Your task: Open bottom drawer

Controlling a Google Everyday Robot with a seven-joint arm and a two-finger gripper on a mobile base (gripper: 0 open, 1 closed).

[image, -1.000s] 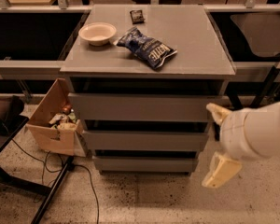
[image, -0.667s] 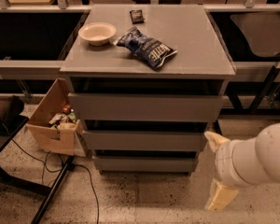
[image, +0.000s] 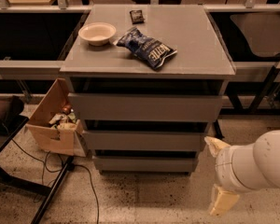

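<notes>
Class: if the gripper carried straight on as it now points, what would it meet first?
Probably the bottom drawer: the gripper, open and low at the right of the cabinet, points left toward that drawer's right end. Depth is unclear; it might pass in front.

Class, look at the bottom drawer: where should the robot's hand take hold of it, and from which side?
Take the top edge of the bottom drawer, from the front. Its front is a flat, handleless slab; the dark gap above is the only likely purchase. The hand, open, hangs low, right of the cabinet, so it must probably shift across first.
</notes>
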